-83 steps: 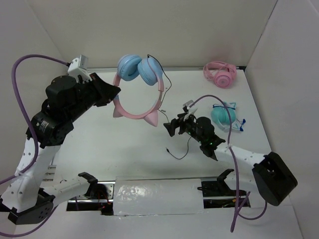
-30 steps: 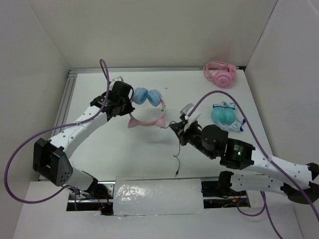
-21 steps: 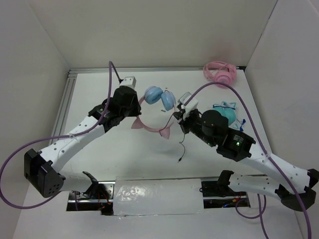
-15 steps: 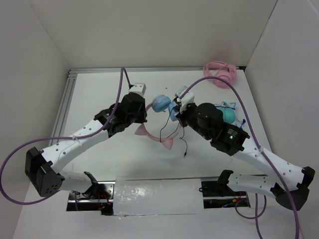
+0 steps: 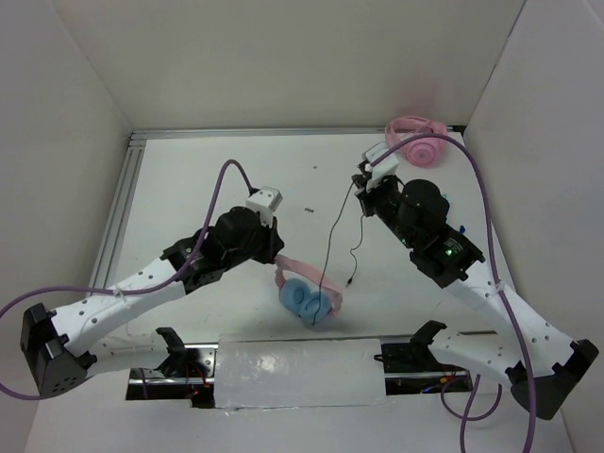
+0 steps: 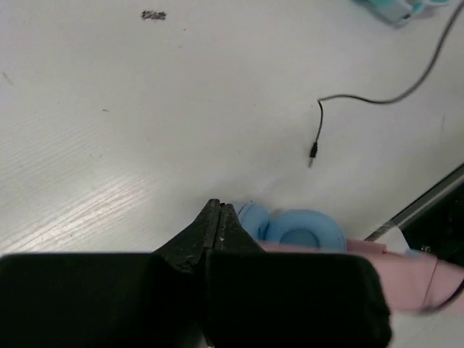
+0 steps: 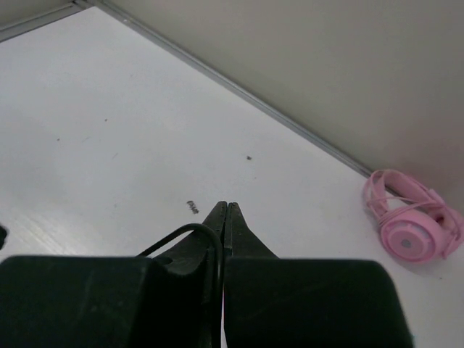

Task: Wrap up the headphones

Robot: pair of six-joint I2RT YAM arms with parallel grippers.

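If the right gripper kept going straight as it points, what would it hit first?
Likely bare table, then the back wall; depth is unclear. The pink headphones lie off to one side.

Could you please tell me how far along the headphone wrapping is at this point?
Done: nothing looks wrapped; the cable runs loose from the headphones, its plug end free. In hand: the right gripper is shut on the cable, holding it stretched away from the ear cups; the left gripper sits closed by the pink band, though a grip is unclear. Left: winding the cable around the headphones.
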